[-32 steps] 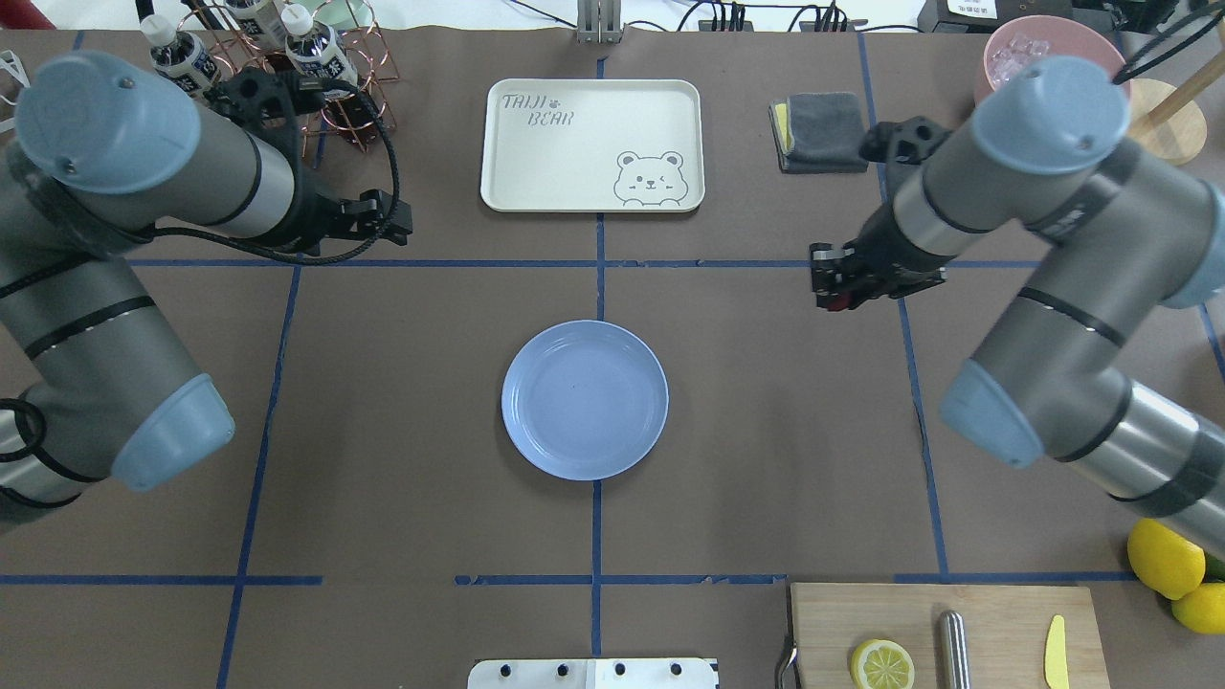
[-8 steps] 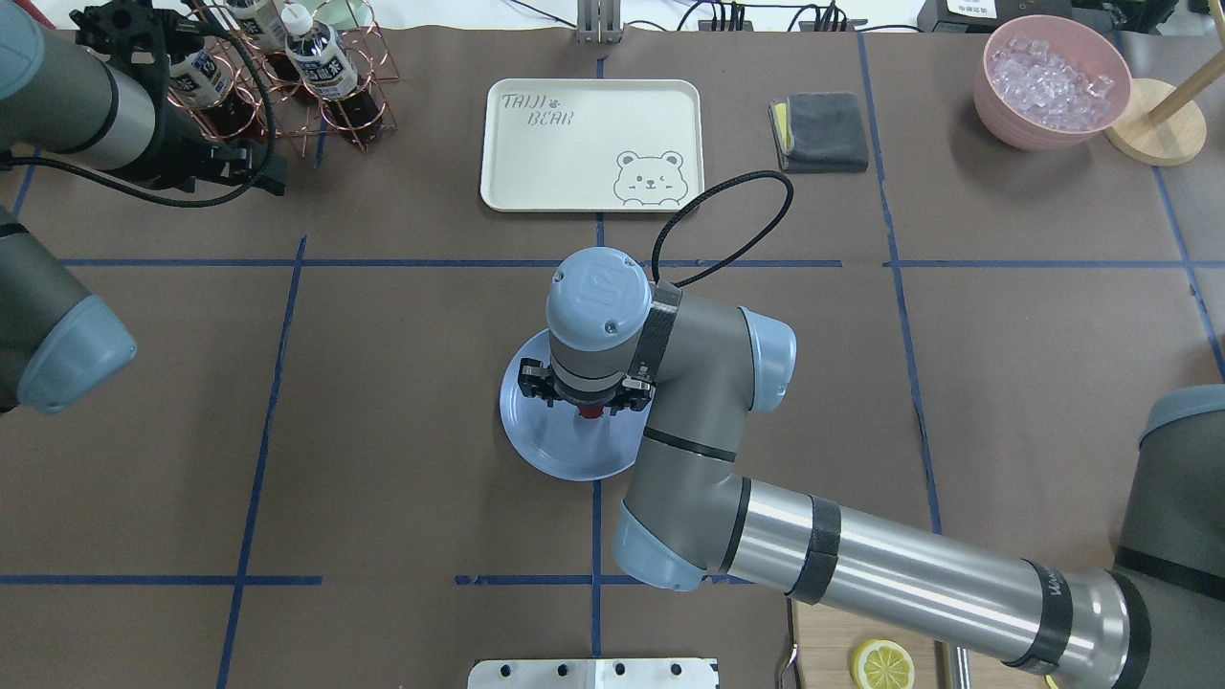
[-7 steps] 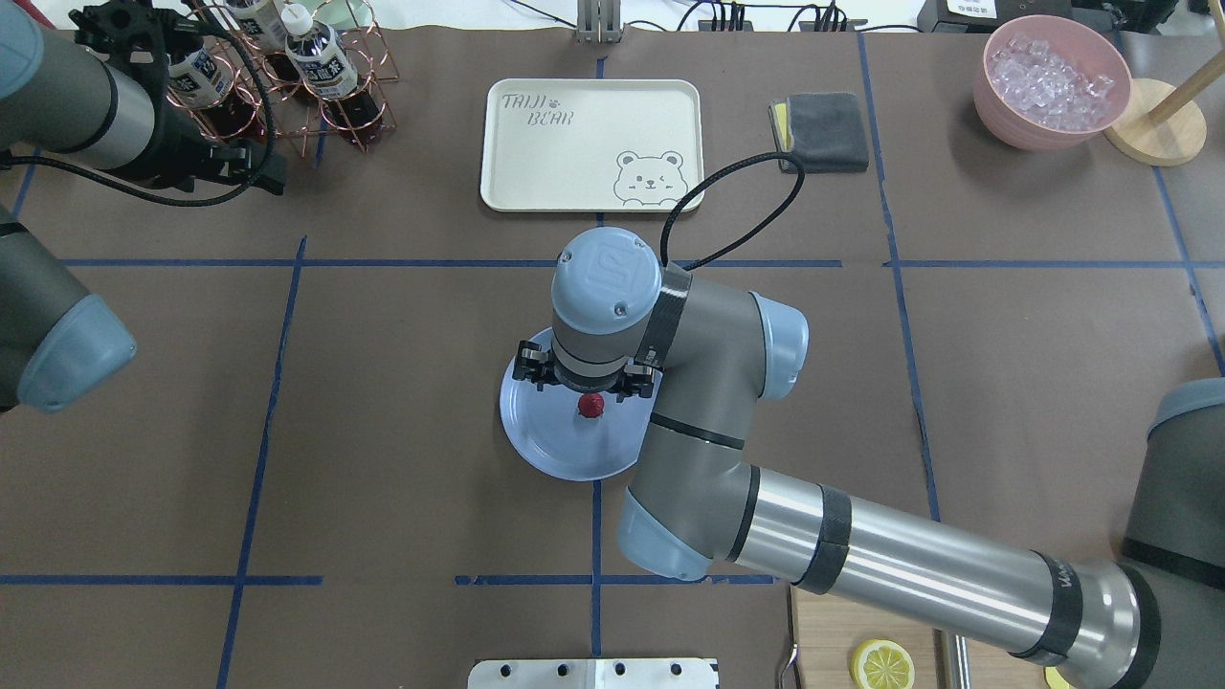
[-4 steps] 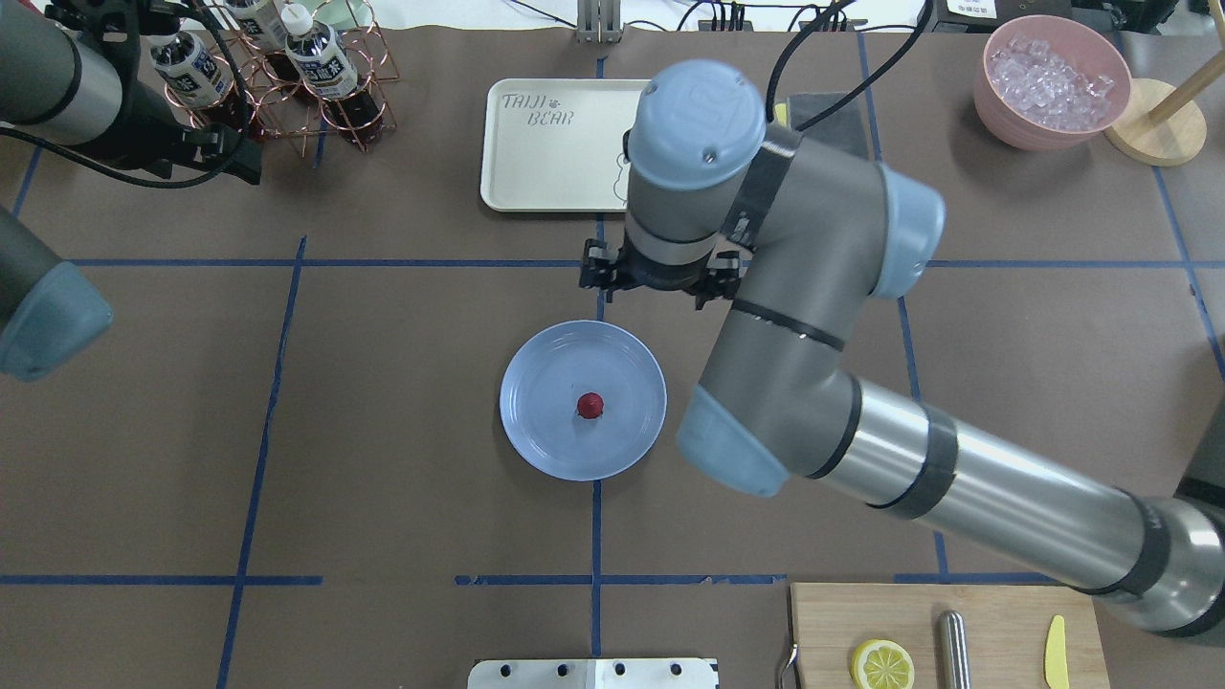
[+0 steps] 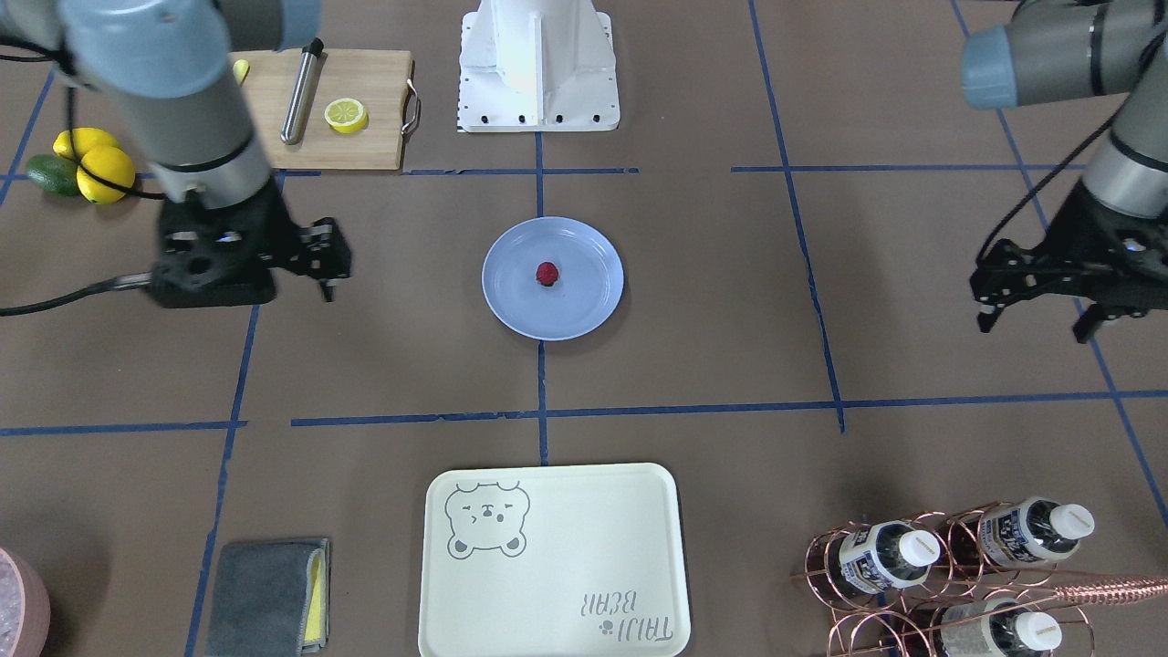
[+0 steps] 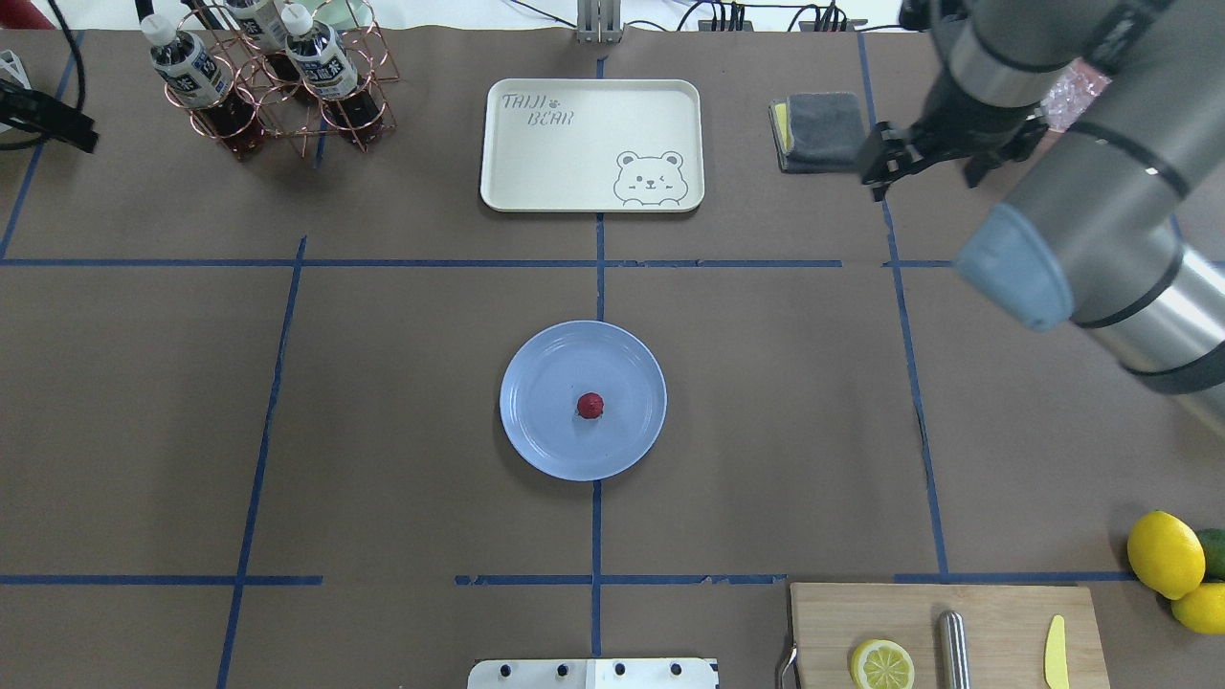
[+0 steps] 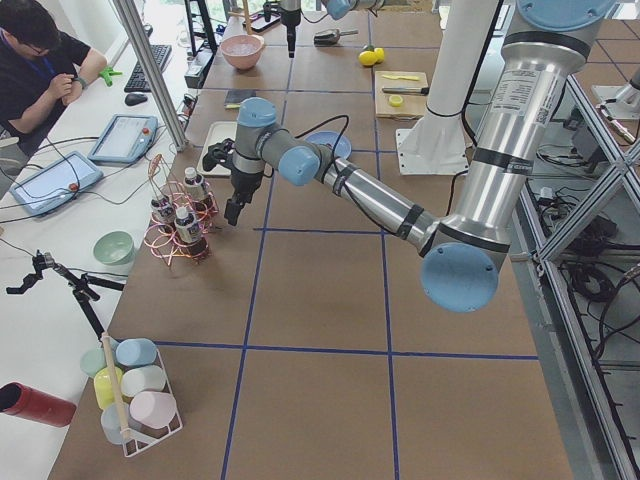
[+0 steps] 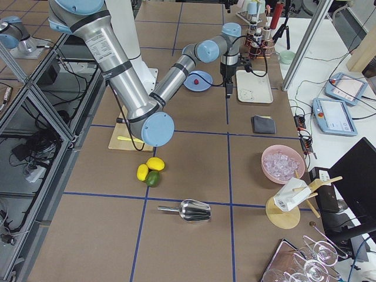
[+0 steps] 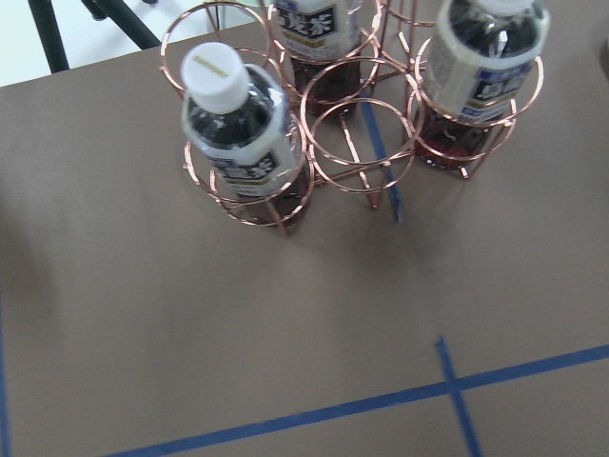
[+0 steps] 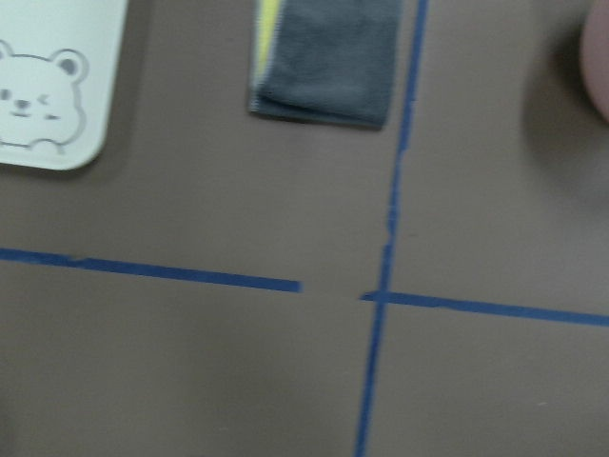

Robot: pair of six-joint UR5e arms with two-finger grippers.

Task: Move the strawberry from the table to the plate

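A small dark-red strawberry [image 6: 590,406] [image 5: 547,274] lies near the middle of the light-blue plate [image 6: 536,378] [image 5: 584,306], which rests on the brown table [image 6: 402,383] at the centre tape line. Nothing touches the berry. My right gripper [image 6: 924,182] hangs open and empty well off to the far right, beside the grey cloth. My left gripper [image 5: 1036,327] is open too, with nothing between its fingers, out at the table's left side near the bottle rack. Neither wrist view shows the fingers, the plate or the berry.
A cream bear-printed tray [image 6: 591,144] lies beyond the plate, with a copper rack of bottles [image 6: 268,77] at the far left and a grey cloth [image 6: 821,129] at the far right. A cutting board [image 6: 947,632] with a lemon half and lemons [image 6: 1163,553] sit near right.
The right gripper opened over the plate and left the strawberry on it, then rose and swung away to the far right. The left arm drew back toward the left edge.
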